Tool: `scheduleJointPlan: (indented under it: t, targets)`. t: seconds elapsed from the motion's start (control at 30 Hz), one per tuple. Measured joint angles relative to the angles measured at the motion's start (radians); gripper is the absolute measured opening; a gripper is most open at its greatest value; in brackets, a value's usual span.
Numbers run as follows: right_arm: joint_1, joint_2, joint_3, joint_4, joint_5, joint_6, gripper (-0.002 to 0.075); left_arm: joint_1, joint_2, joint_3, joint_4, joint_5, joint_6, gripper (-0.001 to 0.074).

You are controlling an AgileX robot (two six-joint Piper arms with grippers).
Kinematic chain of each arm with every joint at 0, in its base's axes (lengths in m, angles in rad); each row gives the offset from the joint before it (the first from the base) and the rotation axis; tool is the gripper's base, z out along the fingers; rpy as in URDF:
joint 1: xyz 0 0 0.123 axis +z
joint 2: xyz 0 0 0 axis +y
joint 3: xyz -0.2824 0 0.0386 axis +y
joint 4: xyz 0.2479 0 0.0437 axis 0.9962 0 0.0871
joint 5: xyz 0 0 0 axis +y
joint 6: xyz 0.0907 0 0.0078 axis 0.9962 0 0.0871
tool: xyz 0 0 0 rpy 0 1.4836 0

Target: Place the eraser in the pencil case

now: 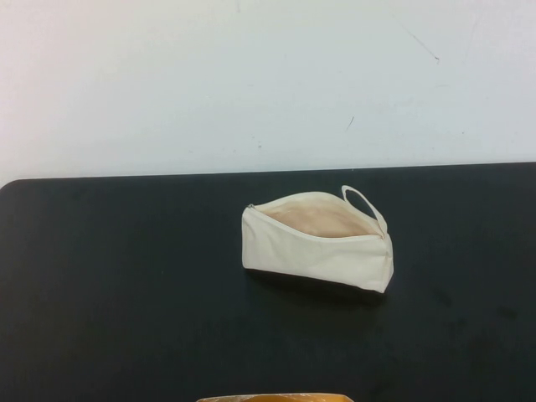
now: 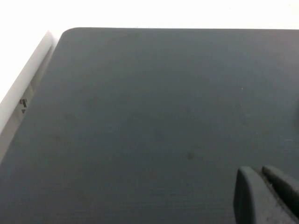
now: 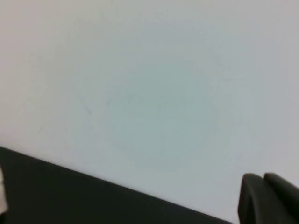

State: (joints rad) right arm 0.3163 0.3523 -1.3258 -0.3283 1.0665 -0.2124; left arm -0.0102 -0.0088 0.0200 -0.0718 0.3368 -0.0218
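Observation:
The pencil case (image 1: 318,244) is a cream-white zip pouch, lying on the black mat (image 1: 126,285) right of centre in the high view. Its zip is open, the tan lining shows, and its loop strap (image 1: 366,205) is at the right end. The eraser is not visible in any view. Neither arm shows in the high view. My left gripper (image 2: 259,171) is shut and empty above bare black mat (image 2: 140,121). My right gripper (image 3: 261,177) is shut and empty, seen against the white surface (image 3: 154,84) beyond the mat's edge.
A white surface (image 1: 251,75) lies behind the mat's far edge. An orange-yellow object (image 1: 276,397) pokes in at the near edge of the high view. The left wrist view shows the mat's rounded corner (image 2: 65,32) and a white border (image 2: 23,98).

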Motion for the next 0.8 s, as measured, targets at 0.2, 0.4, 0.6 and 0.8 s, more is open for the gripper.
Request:
scheduleJointPlan:
  t: [0.2,0.4,0.6,0.8]
  targets:
    - [-0.103,-0.123,0.442,0.185,-0.314,0.007,-0.0001,0.000,0.000,0.000,0.000,0.000,0.000,-0.0001]
    - [-0.231,-0.246,0.837,0.373,-0.560,0.009,-0.0001,0.000,0.000,0.000,0.000,0.000,0.000,-0.0001]
    - [-0.266,-0.362,1.173,0.396,-0.701,0.013,-0.0001,0.000,0.000,0.000,0.000,0.000,0.000,-0.0001]
    - [-0.315,-0.362,1.320,0.424,-0.738,0.037,-0.0001,0.000,0.000,0.000,0.000,0.000,0.000,-0.0001]
